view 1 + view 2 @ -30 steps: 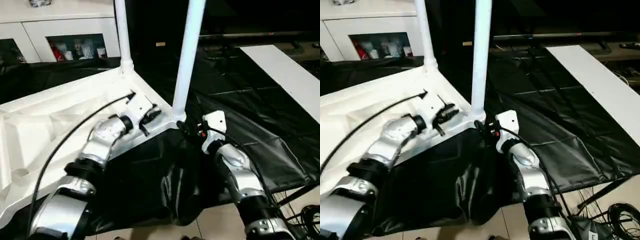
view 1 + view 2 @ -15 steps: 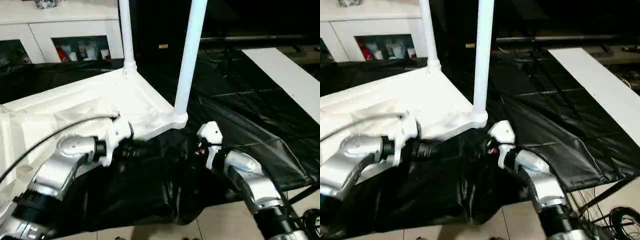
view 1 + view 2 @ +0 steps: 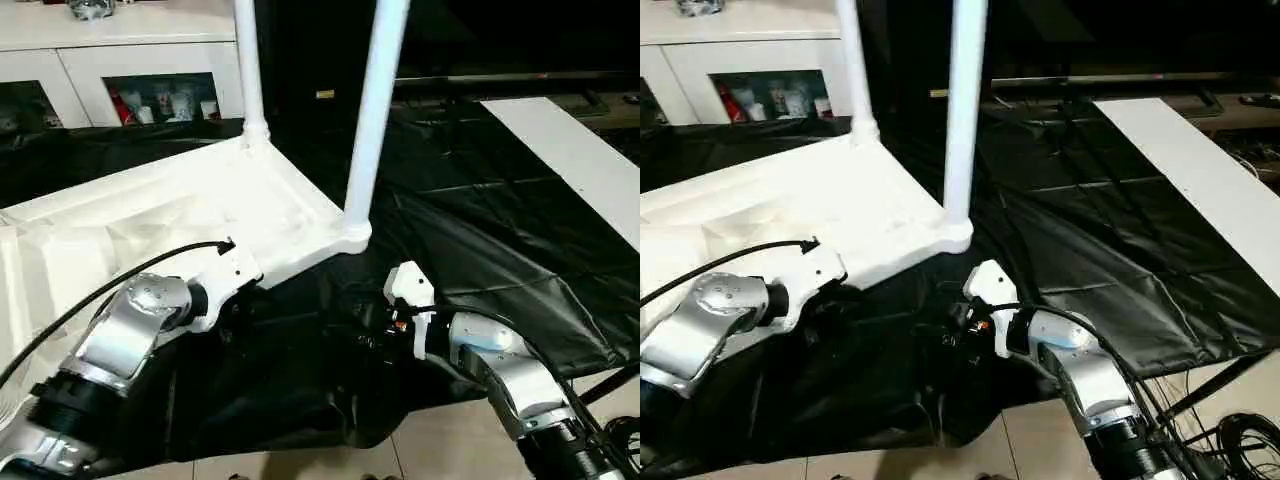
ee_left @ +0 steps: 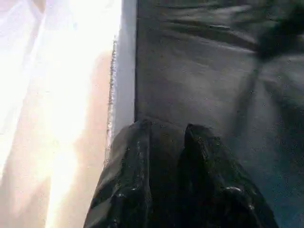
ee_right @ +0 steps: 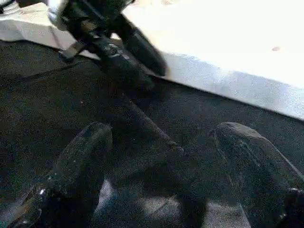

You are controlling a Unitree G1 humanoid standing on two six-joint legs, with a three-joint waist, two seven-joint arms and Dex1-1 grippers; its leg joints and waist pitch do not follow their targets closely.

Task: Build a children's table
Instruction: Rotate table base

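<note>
The left hand (image 4: 164,142) is keeping its two black fingers close together with nothing between them, hanging just beside the rim of the children's table (image 3: 200,215). The right hand (image 5: 161,142) is spreading wide and empty over the black sheet (image 3: 480,200) near that rim. The table is lying upside down on the counter with two legs (image 3: 372,110) sticking up, probably so more legs can go in.

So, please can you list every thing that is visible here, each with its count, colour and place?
Table top: one, white, upside down on the black sheet.
Legs: two, white, upright in the top's corner sockets.
Black sheet: one, covering the big table.
Cabinet: one, white, glass doors, behind.
White board: one, lying at far right.
Cables: several, black, on the floor.
Left gripper: one, black, fingers nearly together, at the top's edge.
Right gripper: one, black, open, above the sheet.
</note>
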